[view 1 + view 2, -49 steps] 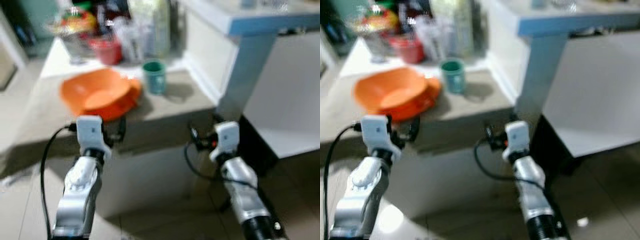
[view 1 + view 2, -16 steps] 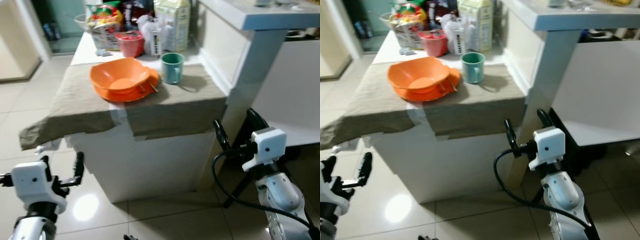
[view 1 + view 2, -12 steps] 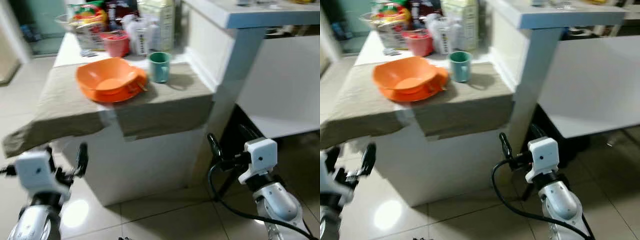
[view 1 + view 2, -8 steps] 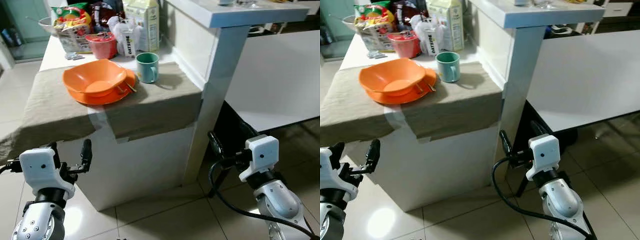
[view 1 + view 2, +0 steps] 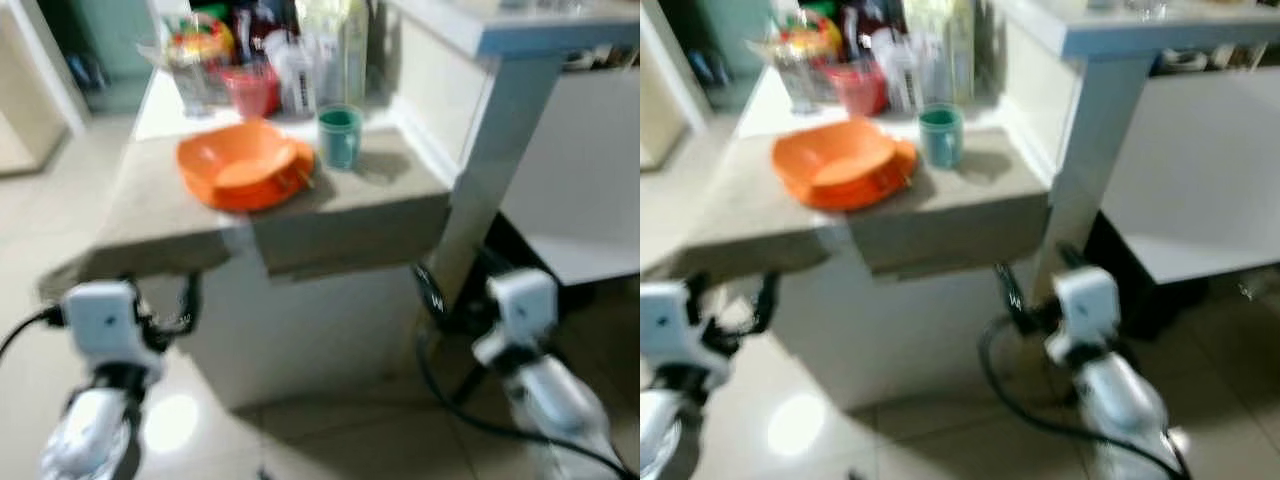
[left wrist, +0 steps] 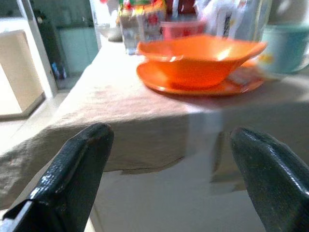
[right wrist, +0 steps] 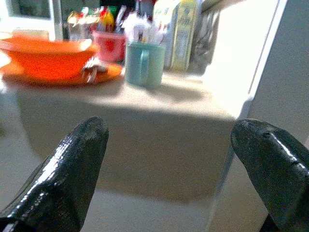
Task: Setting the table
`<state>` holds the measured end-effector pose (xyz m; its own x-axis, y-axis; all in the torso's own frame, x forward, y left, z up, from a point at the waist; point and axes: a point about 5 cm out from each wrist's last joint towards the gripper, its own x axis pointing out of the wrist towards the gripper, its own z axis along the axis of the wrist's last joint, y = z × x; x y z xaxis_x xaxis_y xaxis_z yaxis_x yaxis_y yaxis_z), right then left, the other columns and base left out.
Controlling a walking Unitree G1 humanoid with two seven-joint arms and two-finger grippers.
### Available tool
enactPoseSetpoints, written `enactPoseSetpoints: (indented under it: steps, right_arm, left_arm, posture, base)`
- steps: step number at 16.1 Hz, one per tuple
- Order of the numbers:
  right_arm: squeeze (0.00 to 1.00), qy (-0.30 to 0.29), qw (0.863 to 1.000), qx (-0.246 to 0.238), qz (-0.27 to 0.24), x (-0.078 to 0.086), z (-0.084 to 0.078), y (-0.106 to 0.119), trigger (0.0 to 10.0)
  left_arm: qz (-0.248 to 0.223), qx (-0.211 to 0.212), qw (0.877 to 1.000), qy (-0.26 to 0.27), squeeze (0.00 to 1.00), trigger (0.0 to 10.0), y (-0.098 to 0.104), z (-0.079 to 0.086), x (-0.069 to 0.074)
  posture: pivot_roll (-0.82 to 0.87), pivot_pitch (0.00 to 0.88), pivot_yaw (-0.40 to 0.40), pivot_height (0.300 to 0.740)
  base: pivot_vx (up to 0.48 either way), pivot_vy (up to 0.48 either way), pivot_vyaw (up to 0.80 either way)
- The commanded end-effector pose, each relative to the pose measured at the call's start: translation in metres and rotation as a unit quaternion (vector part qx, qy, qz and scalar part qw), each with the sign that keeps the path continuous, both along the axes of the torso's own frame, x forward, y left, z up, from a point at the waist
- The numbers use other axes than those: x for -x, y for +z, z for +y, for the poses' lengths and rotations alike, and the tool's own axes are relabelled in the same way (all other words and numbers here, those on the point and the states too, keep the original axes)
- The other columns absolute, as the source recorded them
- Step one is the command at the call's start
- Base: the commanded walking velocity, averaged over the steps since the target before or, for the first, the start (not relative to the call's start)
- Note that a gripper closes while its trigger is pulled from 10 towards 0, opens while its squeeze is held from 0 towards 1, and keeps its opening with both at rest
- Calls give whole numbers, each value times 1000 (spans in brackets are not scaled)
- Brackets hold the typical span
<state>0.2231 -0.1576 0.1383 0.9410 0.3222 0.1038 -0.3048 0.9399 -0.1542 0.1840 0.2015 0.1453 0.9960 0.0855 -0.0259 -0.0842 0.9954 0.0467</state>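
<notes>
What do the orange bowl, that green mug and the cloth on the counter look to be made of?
The orange bowl and the plate under it look like plastic: uniform bright colour, thin rim, soft sheen. The green mug has a smooth, slightly glossy surface, probably ceramic, though plastic is possible. The cloth looks like a matte, beige woven fabric: it drapes limply over the counter edge with an uneven hem.

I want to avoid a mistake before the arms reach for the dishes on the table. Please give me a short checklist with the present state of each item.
1. Left gripper open and empty: ok.
2. Right gripper open and empty: ok.
3. Orange bowl sits upright on the orange plate: ok.
4. Green cup stands upright beside the plate, apart from it: ok.
5. Grippers raised to the tabletop: ok, both are slightly above tabletop height.
6. Head camera picture sharp: not ok, blurred.
</notes>
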Motion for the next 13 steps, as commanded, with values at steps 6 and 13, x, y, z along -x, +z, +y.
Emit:
enactPoseSetpoints:
  steps: [6, 13]
  right_arm:
    - [0, -22, 1000, 4, 2, -1, -2, 0, 10000]
    - [0, -17, 1000, 4, 2, -3, 1, 0, 10000]
  left_arm:
    - [-17, -9, 999, -30, 0, 10000, 7, -12, -11]
    - [-36, -19, 998, 37, 0, 10000, 22, -3, -15]
  posture:
    - [-129, 0, 81, 740]
    - [-123, 0, 72, 740]
  base:
    - [456, 0, 0]
    - [326, 0, 0]
